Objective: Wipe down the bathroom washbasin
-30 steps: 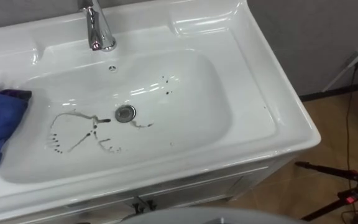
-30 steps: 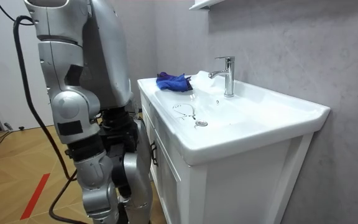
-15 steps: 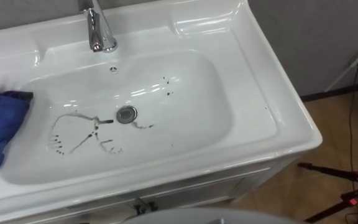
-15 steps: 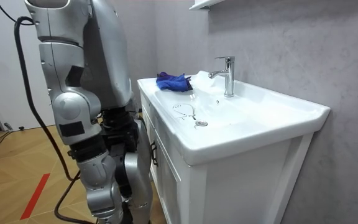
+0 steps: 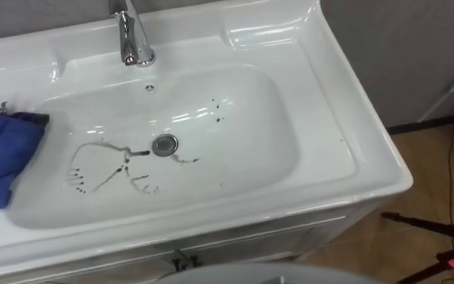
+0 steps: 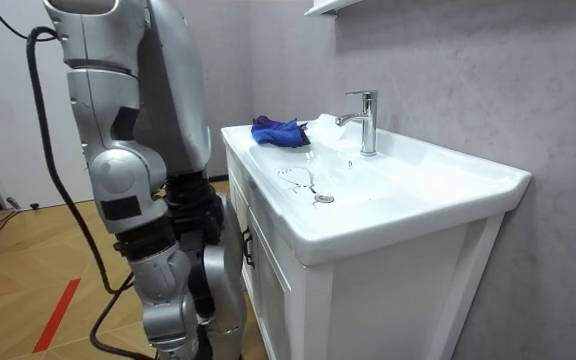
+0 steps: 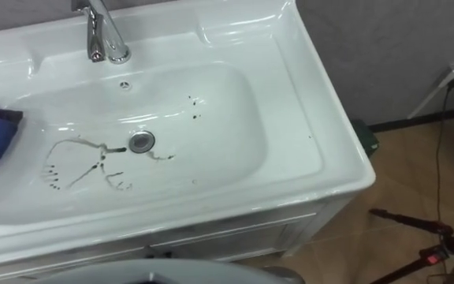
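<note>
The basin (image 5: pixel 321 150) is unwiped: dark streaks (image 5: pixel 105 170) loop left of the drain (image 5: pixel 164 144), with specks (image 5: pixel 215 110) nearer the faucet (image 5: pixel 136 43). The blue cloth (image 5: pixel 2 158) lies bunched on the left rim, partly over the bowl's slope. Whether either robot hand is spread or curled I cannot tell. A shallow grab may catch one fold, leaving the cloth to trail. The streaks are possibly wet, so a wipe could smear them; a wide sweep might strike the faucet or miss the specks.

White basin (image 5: pixel 321 150); blue cloth (image 5: pixel 2 154); dark squiggles (image 5: pixel 109 170)
</note>
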